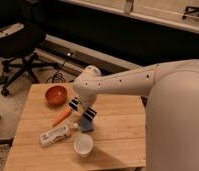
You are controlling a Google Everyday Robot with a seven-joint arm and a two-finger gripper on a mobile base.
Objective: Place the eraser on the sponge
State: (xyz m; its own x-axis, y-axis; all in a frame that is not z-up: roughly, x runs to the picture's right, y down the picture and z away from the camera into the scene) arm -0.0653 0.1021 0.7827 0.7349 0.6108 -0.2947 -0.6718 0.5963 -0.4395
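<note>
The eraser (89,114), a black bar with pale stripes, hangs just under the arm's wrist. My gripper (83,108) is shut on it near the table's middle. Its two ends stick out on either side of the gripper. The sponge (87,124), a small blue pad, lies on the wooden table (118,135) directly below and slightly in front of the eraser. The bar's lower right end is over the sponge; I cannot tell whether they touch.
An orange bowl (56,95) sits at the back left of the table. An orange carrot-like stick (62,116) lies left of the sponge, a white labelled bottle (55,135) lies in front of it, and a white paper cup (83,145) stands near the front edge. An office chair (18,45) stands behind on the left.
</note>
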